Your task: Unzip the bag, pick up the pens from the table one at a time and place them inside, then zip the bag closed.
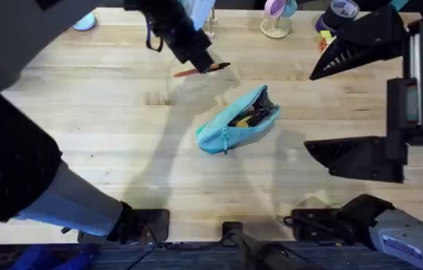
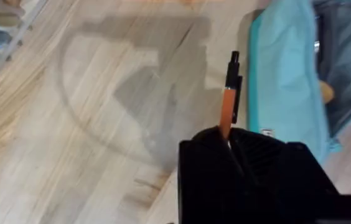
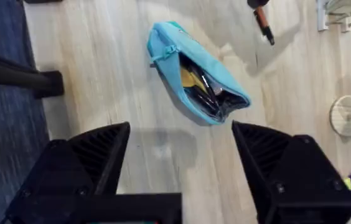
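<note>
We see the turquoise pencil pouch (image 1: 235,121) lying near the middle of the butcher-block table (image 1: 91,112), set at a slant, its zipper undone and its mouth gaping. Through the opening dark and yellowish items show inside, though we cannot tell exactly what they are.

Our left hand (image 1: 200,60) reaches out over the far side of the table, beyond the pouch, and it is clenched on an orange pen (image 1: 200,70) with a black end. In the left wrist view the pen (image 2: 228,93) sticks out from between the black fingers, its black clip end pointing away from the hand, with the open pouch (image 2: 287,81) just beside it. The pen is well apart from the pouch in the overhead view and seems to be off the table, judging by the shadow beneath it.

Our right hand (image 3: 182,168) hangs above the right part of the table with its two fingers spread wide, grasping nothing; the pouch (image 3: 194,71) lies beyond its fingertips.
</note>
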You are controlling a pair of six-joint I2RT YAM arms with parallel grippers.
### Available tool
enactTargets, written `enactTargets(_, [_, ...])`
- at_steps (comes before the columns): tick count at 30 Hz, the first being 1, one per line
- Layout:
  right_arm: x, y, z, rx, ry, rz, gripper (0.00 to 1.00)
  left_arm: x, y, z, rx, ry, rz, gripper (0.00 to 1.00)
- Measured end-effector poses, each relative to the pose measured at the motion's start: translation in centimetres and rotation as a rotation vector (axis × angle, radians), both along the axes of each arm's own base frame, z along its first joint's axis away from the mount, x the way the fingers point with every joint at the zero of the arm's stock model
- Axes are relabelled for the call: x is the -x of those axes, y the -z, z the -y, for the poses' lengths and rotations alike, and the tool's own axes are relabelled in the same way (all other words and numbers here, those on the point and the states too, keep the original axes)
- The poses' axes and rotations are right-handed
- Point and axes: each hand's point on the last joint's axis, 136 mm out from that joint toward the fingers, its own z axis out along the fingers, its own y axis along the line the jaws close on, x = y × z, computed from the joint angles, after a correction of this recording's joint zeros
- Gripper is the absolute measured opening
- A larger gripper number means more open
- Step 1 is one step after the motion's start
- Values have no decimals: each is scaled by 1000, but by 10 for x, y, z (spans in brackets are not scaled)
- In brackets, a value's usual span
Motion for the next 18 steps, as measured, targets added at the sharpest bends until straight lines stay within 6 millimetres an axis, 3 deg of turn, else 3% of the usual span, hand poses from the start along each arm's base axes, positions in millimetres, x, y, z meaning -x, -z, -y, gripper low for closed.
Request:
enactTargets(9, [-5,1,5,27,24,20,997,21,-13,38,20,-16,-51,41])
enactTargets(18, [-7,2,7,37,32,25,997,26,-16,46,80,-179,-156,42])
